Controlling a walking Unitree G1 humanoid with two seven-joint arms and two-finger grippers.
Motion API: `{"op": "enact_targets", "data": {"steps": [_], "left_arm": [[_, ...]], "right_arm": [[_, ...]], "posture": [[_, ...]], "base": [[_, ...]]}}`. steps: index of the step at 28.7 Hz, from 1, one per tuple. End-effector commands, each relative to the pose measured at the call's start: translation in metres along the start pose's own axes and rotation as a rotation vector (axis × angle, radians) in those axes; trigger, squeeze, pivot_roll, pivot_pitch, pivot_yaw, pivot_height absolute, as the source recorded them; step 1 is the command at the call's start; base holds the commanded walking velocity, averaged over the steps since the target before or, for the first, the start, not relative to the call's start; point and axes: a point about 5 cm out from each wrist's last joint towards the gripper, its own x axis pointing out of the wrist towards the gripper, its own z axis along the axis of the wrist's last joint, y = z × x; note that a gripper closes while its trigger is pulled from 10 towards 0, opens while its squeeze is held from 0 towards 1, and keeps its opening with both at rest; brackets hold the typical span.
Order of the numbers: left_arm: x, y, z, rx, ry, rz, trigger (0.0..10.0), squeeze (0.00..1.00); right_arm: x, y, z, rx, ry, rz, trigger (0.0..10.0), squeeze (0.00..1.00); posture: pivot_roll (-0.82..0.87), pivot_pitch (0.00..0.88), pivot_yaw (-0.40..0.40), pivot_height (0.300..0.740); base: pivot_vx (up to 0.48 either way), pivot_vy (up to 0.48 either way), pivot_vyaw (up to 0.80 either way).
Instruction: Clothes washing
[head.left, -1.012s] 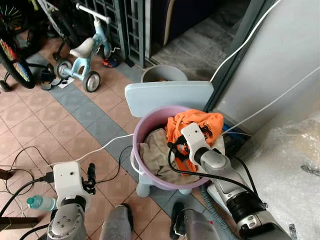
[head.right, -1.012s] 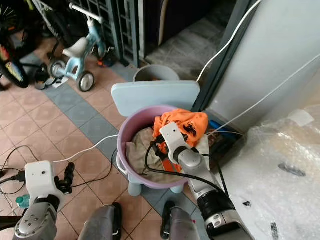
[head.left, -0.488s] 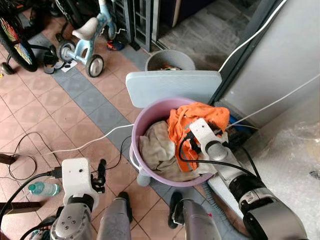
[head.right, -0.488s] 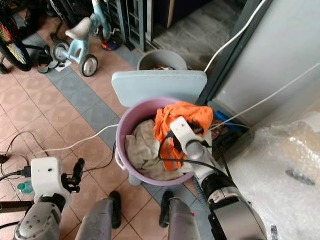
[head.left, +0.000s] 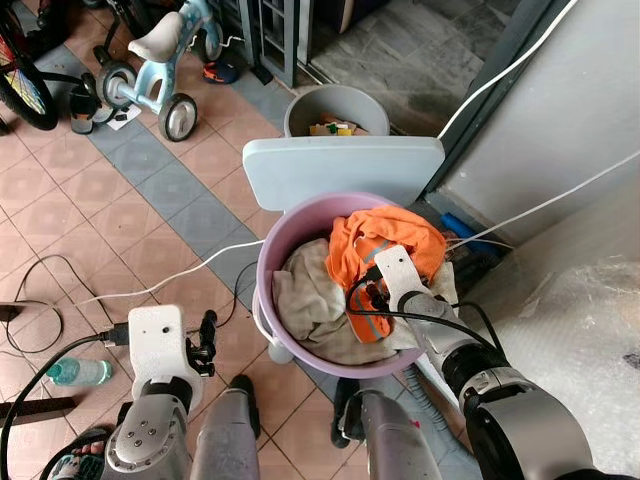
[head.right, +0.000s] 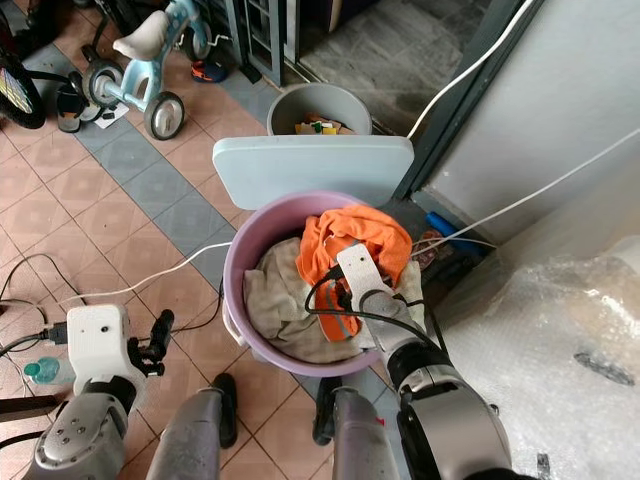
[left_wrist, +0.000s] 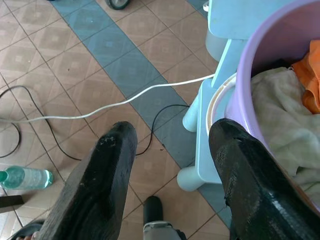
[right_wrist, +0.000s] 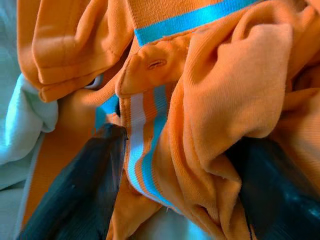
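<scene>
A purple tub (head.left: 262, 290) stands on a pale blue child's chair (head.left: 340, 170). It holds an orange shirt (head.left: 385, 235) with blue stripes and a beige cloth (head.left: 305, 295). My right gripper (head.left: 368, 300) reaches down into the tub and is pushed into the orange shirt. In the right wrist view the gripper (right_wrist: 175, 165) is open, with a bunched fold of the shirt (right_wrist: 225, 75) between its fingers (right_wrist: 75, 190). My left gripper (left_wrist: 170, 150) hangs open over the tiled floor, left of the tub, holding nothing.
A grey bucket (head.left: 330, 105) stands behind the chair, with a child's tricycle (head.left: 160, 60) further left. A white cable (head.left: 150, 285) and black wires cross the floor. A water bottle (head.left: 75, 372) lies at lower left. A grey wall (head.left: 560, 130) and plastic wrap (head.left: 590, 320) close off the right.
The camera has shifted to look more steeply down on the tub. My right gripper has sunk lower into the orange shirt. The left arm still hangs beside the tub.
</scene>
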Motion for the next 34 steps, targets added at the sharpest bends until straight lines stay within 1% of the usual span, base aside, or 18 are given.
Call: {"op": "enact_targets", "data": {"steps": [1,7,12,21,29,32,34], "left_arm": [[0.0,0.0,-0.007,-0.001,0.039,0.008,10.0,0.0],[0.007,-0.001,-0.005,-0.003,0.03,0.011,10.0,0.0],[0.012,-0.001,-0.003,-0.004,0.022,0.013,10.0,0.0],[0.017,-0.002,-0.002,-0.004,0.014,0.015,10.0,0.0],[0.02,-0.002,-0.003,-0.007,0.017,0.016,10.0,0.0],[0.022,-0.002,-0.003,-0.007,0.015,0.015,10.0,0.0],[0.024,-0.001,-0.002,0.008,0.003,0.014,10.0,0.0]], "right_arm": [[-0.001,0.01,-0.016,0.071,0.059,0.057,0.0,0.0],[-0.001,0.017,-0.015,0.147,0.052,0.113,0.0,0.0],[0.0,0.016,-0.013,0.171,0.044,0.12,0.0,0.0],[-0.001,0.014,-0.016,0.183,0.045,0.112,0.0,0.0],[-0.001,0.019,-0.015,0.187,0.035,0.109,0.0,0.0],[0.0,0.021,-0.008,0.2,-0.013,0.117,0.0,0.0],[-0.001,0.02,-0.002,0.217,-0.068,0.128,0.0,0.0]], "posture": [[0.18,0.343,-0.065,0.74],[0.18,0.323,-0.067,0.74],[0.18,0.313,-0.067,0.74],[0.17,0.298,-0.069,0.74],[0.18,0.295,-0.072,0.74],[0.17,0.288,-0.071,0.74],[0.15,0.265,-0.064,0.74]], "base": [[0.0,0.0,0.0],[0.0,0.0,0.0],[0.0,0.0,0.0],[0.0,0.0,0.0],[0.0,0.0,0.0],[0.0,0.0,0.0],[0.0,0.0,0.0]]}}
